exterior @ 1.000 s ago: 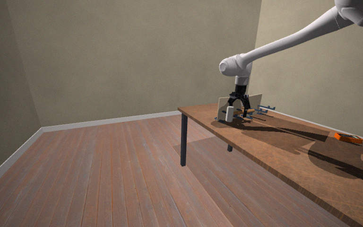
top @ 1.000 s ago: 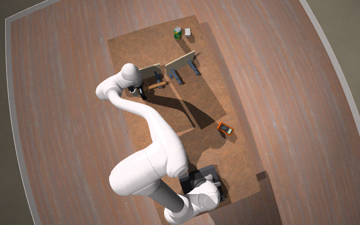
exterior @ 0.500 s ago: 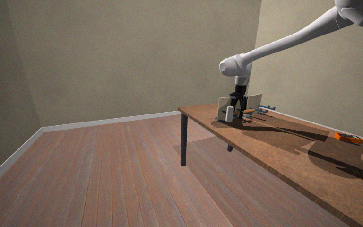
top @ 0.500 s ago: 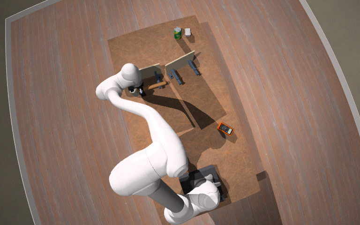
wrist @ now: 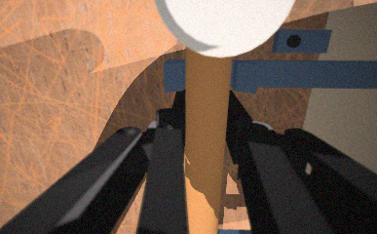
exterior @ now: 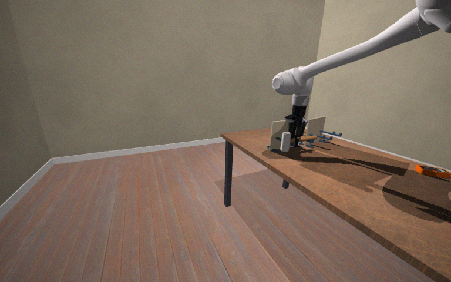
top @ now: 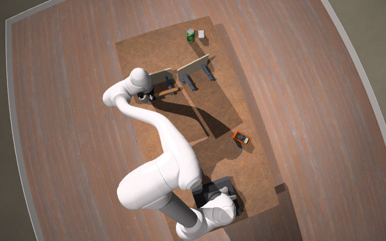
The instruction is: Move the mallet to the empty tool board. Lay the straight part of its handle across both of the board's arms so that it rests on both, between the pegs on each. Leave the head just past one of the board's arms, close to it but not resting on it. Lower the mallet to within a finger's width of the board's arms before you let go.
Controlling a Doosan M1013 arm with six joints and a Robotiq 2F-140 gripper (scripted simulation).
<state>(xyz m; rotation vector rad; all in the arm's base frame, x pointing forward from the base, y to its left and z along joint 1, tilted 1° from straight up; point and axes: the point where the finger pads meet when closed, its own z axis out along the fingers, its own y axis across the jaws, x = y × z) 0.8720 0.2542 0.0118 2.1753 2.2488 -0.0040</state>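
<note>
The mallet (top: 168, 91) (exterior: 306, 138) (wrist: 204, 83) has a wooden handle and a white cylindrical head (exterior: 285, 141) (wrist: 224, 24). It lies across the blue arms (wrist: 312, 73) of the left tool board (top: 159, 76) (exterior: 276, 134), with its head past the outer arm. My gripper (top: 149, 97) (exterior: 296, 137) (wrist: 203, 105) points straight down and is shut on the handle close to the head. The empty tool board (top: 192, 67) (exterior: 316, 124) stands just to the right, with two blue arms (top: 190, 83) (top: 207, 72) sticking out over the table.
A green can (top: 190, 35) and a small white box (top: 201, 34) stand behind the boards. An orange multimeter (top: 242, 137) (exterior: 432, 171) lies toward the robot's base (top: 216, 194). The table's left edge (exterior: 252, 157) is close to the mallet head.
</note>
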